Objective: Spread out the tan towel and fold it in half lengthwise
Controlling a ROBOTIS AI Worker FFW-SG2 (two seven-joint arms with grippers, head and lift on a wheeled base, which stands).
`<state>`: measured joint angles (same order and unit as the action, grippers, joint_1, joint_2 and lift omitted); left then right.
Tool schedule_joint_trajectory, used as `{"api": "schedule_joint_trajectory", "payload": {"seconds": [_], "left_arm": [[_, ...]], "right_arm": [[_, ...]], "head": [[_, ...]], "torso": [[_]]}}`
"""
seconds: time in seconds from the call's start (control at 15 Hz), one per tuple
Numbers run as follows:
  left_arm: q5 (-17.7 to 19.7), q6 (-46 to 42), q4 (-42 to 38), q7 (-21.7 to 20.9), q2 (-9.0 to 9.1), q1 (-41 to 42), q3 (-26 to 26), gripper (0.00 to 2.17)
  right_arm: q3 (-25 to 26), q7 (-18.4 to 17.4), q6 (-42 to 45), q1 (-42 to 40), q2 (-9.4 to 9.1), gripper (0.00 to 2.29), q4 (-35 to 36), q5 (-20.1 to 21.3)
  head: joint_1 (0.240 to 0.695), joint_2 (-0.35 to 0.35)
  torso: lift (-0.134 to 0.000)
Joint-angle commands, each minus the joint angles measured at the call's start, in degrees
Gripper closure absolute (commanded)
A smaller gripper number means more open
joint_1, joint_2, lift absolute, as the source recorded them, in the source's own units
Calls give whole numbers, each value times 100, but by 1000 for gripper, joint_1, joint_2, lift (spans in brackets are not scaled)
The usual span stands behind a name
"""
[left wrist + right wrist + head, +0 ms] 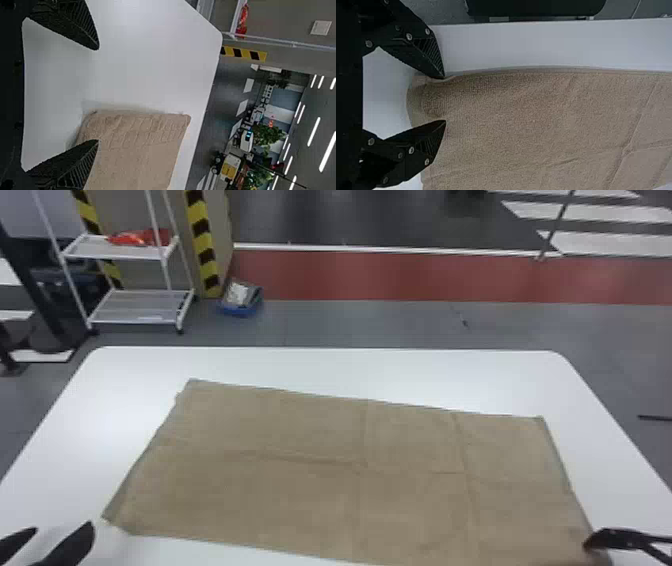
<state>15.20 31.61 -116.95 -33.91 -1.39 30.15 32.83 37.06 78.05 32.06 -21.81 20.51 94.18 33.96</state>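
The tan towel (300, 495) lies spread on the white table (350, 367), its near edge partly cut off in the head view, its near right corner obscured around the right gripper (612, 539), whose fingers are parted. The left gripper (64, 527), also cropped, gapes just beside the near left corner. Beyond the table are a white rack (135, 310) and red floor strip (400, 276)

The towel (310, 490) is plain tan, the table (350, 365) white, the tape (202, 240) striped yellow and black.
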Motion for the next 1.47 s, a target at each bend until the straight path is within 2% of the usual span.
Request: {"api": "schedule_joint_trajectory", "payload": {"seconds": [0.0,0.13,0.2,0.33,0.4,0.53,0.67,0.87,1.07,1.2,1.27,1.4], "left_arm": [[0,0,-21,-55,7,0,-13,56],[0,0,-65,-116,-2,0,-13,83],[-9,17,-100,-169,-2,0,-5,83],[-527,17,-276,-494,-11,0,-57,87],[-773,-18,-328,-802,-37,-9,-57,93],[-1380,-159,-364,-1698,-204,-167,39,151],[-2320,-317,-364,-2436,-441,-378,39,151],[-3682,-1653,-390,-3157,-723,-387,-216,211],[-4878,-2602,-619,-3509,-1004,-255,-778,211],[-5827,-2866,-671,-3474,-1206,-202,-1358,215],[-6003,-2883,-627,-3491,-1303,-290,-1534,215],[-6152,-2866,-504,-3544,-1329,-422,-1639,215]], "right_arm": [[29,28,-3,18,14,998,31,-21],[143,28,50,18,14,1541,75,-162],[214,28,50,18,5,1740,101,-223],[416,28,68,18,14,1983,154,-355],[468,28,68,18,5,2027,189,-425],[512,28,85,1,14,2034,233,-478],[521,28,85,1,14,2034,233,-505],[468,28,68,18,32,2034,233,-513],[442,28,-3,18,5,2034,286,-513],[442,28,-38,18,5,2034,329,-487],[424,28,-38,36,5,2034,338,-478],[293,28,-73,168,14,2034,338,-417]], "head": [[695,-65],[695,-72],[695,-80],[695,-93],[695,-101],[695,-131],[695,-159],[695,-147],[695,-162],[695,-191],[695,-208],[695,-239]], "torso": [[-118],[-118],[-118],[-118],[-118],[-118],[-118],[-118],[-118],[-118],[-118],[-118]]}}
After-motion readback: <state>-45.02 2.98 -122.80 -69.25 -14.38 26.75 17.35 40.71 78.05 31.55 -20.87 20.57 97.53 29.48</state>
